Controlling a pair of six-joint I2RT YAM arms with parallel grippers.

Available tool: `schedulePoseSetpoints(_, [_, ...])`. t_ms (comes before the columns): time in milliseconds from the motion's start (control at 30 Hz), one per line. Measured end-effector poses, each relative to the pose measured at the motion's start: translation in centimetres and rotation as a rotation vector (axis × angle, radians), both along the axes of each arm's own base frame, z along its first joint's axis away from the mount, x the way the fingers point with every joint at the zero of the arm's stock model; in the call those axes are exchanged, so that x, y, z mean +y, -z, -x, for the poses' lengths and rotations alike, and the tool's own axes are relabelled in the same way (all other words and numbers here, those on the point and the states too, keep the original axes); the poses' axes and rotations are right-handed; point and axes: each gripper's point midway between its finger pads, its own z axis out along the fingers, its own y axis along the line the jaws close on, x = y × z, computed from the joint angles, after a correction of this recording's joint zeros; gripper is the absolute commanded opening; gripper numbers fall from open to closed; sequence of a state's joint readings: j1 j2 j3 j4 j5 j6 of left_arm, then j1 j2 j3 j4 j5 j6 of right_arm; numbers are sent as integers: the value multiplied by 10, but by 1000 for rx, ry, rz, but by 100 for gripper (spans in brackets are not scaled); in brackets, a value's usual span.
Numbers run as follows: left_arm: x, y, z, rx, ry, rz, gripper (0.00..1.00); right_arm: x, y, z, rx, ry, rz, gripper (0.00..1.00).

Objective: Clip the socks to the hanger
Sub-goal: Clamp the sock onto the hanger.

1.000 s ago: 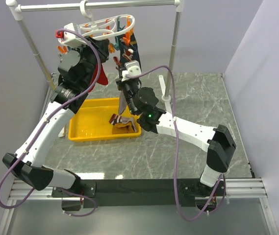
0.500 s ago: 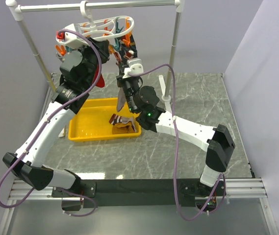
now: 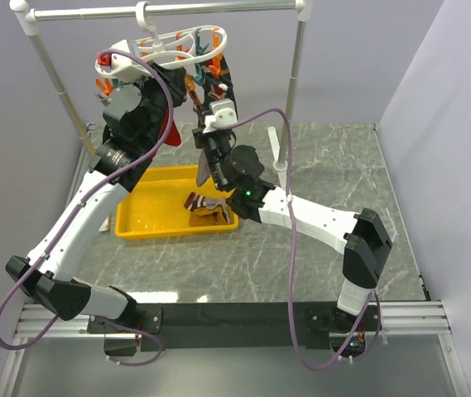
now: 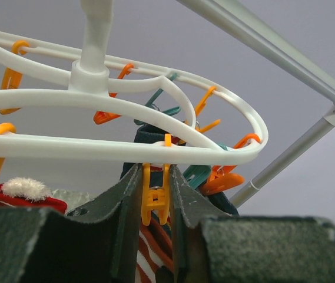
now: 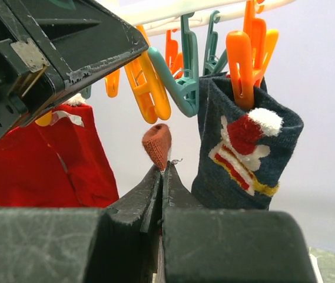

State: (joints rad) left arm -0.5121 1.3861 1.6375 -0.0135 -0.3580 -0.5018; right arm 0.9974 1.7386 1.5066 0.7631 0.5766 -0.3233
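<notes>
Two at least are hanging beside the right hand: a red sock, a dark sock. It is pinching a brown sock tightly, the left hand is squeezing a pin; more socks are lying below.

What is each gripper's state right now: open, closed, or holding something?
Left gripper: closed on an orange clothespin.
Right gripper: closed on the tip of a rust-brown sock.

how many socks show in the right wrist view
3: a red sock hanging at left, a dark blue sock clipped at right, a rust sock pinched in the right hand. The red may be two.
</notes>
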Motion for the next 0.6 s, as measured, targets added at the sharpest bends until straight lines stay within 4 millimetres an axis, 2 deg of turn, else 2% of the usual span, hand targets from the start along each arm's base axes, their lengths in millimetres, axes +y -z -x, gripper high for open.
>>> schedulePoseSetpoints(600, [-6,0,3,1,11,2,26,3,-3,2,-11,0,-3,0])
